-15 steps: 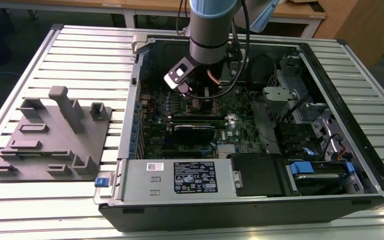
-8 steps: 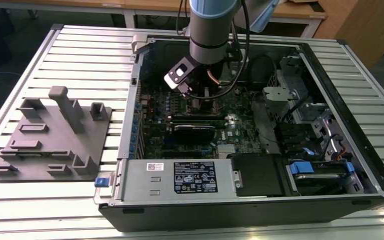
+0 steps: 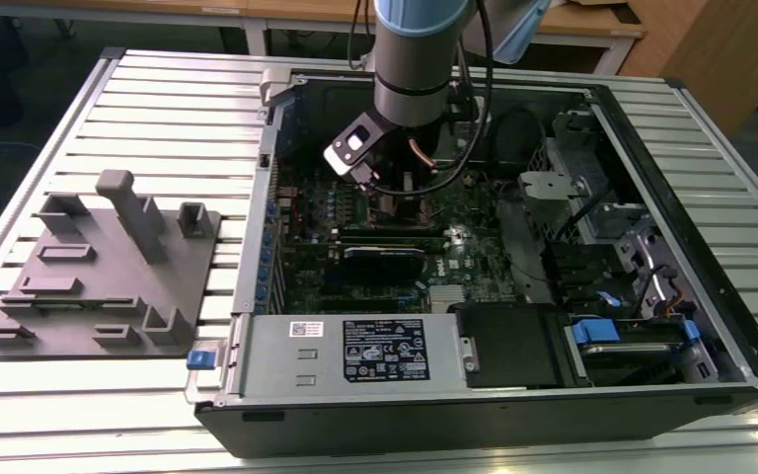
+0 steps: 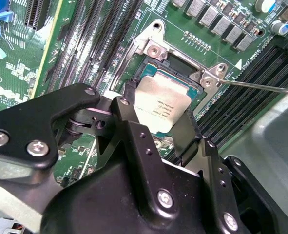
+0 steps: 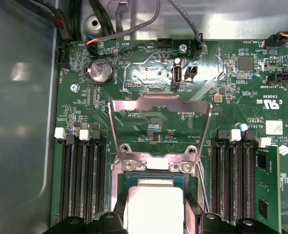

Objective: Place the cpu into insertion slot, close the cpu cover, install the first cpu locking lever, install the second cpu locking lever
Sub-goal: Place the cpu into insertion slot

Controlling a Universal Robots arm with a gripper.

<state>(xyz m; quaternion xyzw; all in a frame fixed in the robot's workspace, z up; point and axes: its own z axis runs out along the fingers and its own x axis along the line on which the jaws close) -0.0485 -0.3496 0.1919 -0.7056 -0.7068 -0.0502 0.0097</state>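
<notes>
The jaws are closed on the cpu (image 4: 162, 100), pinching two opposite edges. They hold it flat, face up, in or just over the insertion slot (image 4: 179, 68), toward the far side of the open computer case (image 3: 485, 420). We cannot tell whether it is seated. The cpu cover (image 5: 156, 101) stands open beyond it. We judge the chip light, stiff and fragile underneath, best gripped by its edges. Being square, it has no long axis, and its sides run parallel to the slot's.

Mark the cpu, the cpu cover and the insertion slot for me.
cpu (image 4: 161, 103): second wrist view, centre of its pale face.
cpu cover (image 5: 158, 101): first wrist view, cross bar at the frame's free end.
insertion slot (image 4: 173, 73): second wrist view, exposed socket edge beside the cpu.
</notes>
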